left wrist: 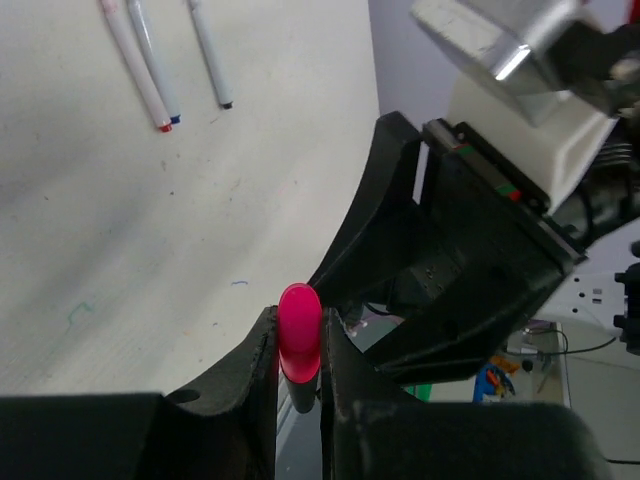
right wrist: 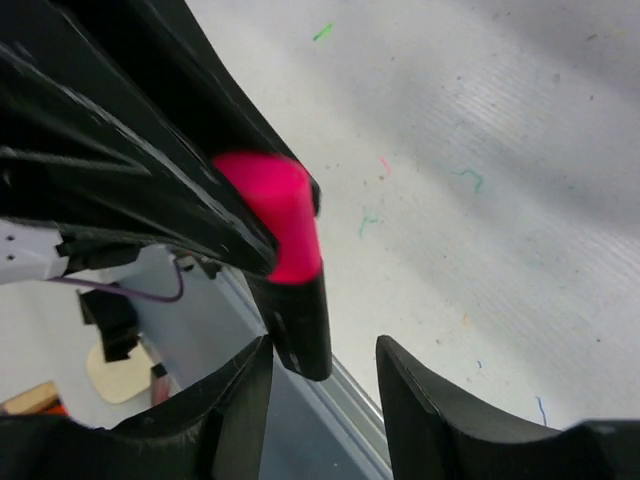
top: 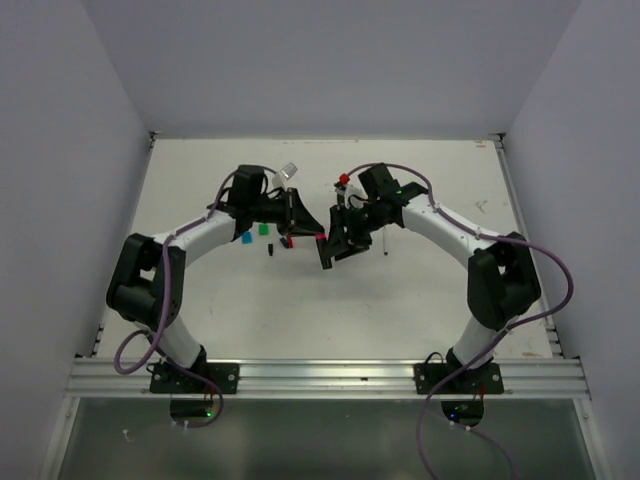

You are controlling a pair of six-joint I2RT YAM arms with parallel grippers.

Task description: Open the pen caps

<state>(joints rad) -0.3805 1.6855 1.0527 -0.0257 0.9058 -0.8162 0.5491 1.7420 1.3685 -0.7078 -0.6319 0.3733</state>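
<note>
A stubby highlighter hangs above the middle of the table between my two grippers. Its pink cap [left wrist: 299, 330] is pinched between the jaws of my left gripper [left wrist: 299, 352], which is shut on it. The black barrel [right wrist: 300, 325] sticks out of the pink cap [right wrist: 275, 215] toward my right gripper [right wrist: 325, 365]. The right jaws stand open around the barrel's end, with a clear gap on one side. From above, the pink cap [top: 321, 236] shows where the left gripper [top: 316, 236] and right gripper [top: 336, 250] meet.
A green cap [top: 264, 229] and a blue cap [top: 246, 238] lie on the table under the left arm, with small dark pieces [top: 272, 247] beside them. Three thin white pens [left wrist: 150, 60] lie side by side. One of them [top: 384, 240] lies near the right arm.
</note>
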